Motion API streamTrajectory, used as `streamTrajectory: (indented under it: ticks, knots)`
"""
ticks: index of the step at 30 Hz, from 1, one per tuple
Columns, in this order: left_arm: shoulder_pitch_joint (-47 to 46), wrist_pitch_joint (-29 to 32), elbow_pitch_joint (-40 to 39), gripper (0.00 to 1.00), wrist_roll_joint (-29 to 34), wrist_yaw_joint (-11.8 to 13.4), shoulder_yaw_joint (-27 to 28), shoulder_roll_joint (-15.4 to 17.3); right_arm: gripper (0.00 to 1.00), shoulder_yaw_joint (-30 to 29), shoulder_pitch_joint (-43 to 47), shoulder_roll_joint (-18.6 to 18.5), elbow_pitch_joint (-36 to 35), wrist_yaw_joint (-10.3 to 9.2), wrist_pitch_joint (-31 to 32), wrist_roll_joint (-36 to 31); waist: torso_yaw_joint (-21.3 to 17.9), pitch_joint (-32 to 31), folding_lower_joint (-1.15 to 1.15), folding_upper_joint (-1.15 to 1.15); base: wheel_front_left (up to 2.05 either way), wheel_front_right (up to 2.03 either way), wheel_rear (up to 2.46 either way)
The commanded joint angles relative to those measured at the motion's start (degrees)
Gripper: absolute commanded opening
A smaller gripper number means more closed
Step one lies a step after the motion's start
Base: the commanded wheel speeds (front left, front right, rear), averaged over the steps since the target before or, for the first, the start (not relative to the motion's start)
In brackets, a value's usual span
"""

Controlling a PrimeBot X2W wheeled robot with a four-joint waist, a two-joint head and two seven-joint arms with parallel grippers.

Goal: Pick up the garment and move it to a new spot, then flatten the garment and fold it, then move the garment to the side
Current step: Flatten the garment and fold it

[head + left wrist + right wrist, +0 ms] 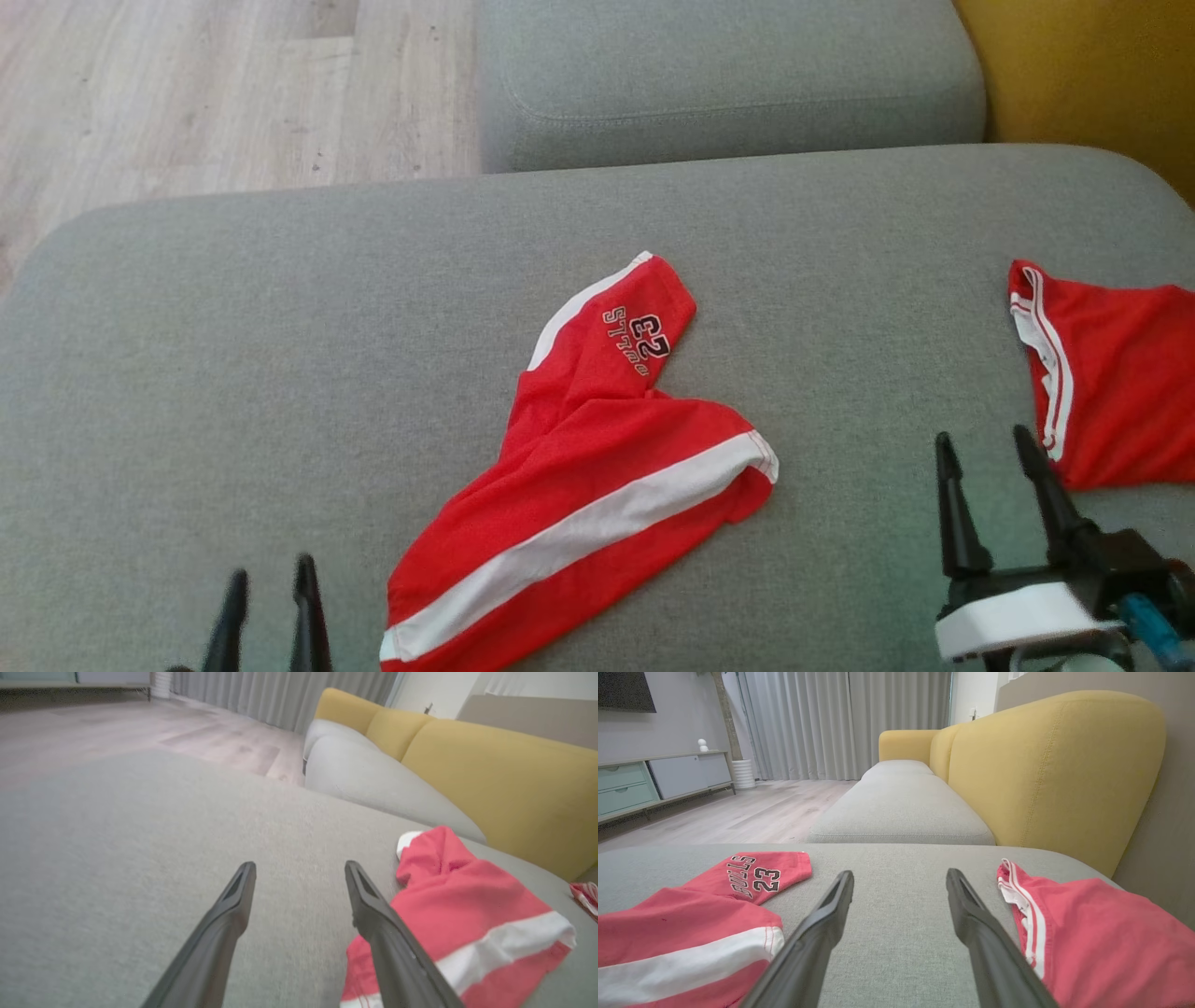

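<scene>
Two red pieces: both lie on one grey sofa seat cushion (233,355), well apart from each other.
Task item: garment (597,467), red shorts with a broad white side stripe, lying crumpled, one leg reaching toward the upper centre of the head view.
Place of garment: centre to lower centre of the head view, its lower end running off the bottom edge.
Garment to left fingers (303,607): these stand at the lower left of the head view, with a strip of bare cushion between them and the red cloth. In the left wrist view the garment (467,914) lies to the right of the fingers (373,914), and one finger overlaps its lower edge in the frame.
Garment to right fingers (954,513): these stand at the lower right of the head view, clear of the white-striped hem. In the right wrist view the garment (691,914) fills the lower left, beside the fingers (822,924).
State of left fingers: spread wide, only cushion between them.
State of right fingers: spread wide, only cushion between them.
Writing: "BULLS 23" in dark, white-edged letters on the upper leg, plain in the right wrist view, upside down in the head view.
Second red garment (1120,373): white-trimmed, at the right edge of the head view, just beside the right fingers.
Surroundings: yellow backrest (1055,774), pale wood floor (187,93).
</scene>
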Motion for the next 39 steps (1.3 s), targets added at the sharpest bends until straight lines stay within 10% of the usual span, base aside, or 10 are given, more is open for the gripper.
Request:
streamTrajectory:
  ticks: [1, 15, 39]
  knots:
    - [-1.69, -0.71, -3.2, 1.0, 1.68, 0.21, 3.35, -0.76, 1.0, 0.75, -0.82, -0.5, -2.26, 0.37, -0.17, -0.11, 0.29, -0.2, 0.0, 0.0, 0.0, 0.0, 0.0]
    - [-0.47, -0.72, -7.5, 1.0, 20.09, -3.55, 10.26, -7.64, 1.0, -1.19, -0.48, -0.5, -3.32, 0.37, -0.17, -1.65, 1.36, -1.41, 0.0, 0.0, 0.0, 0.0, 0.0]
    - [0.33, 1.5, -4.21, 1.0, 16.29, -2.42, 10.2, -8.34, 1.0, 3.94, -3.84, -0.5, -0.54, 0.37, 0.63, 3.58, 2.41, -1.31, 0.0, 0.0, 0.0, 0.0, 0.0]
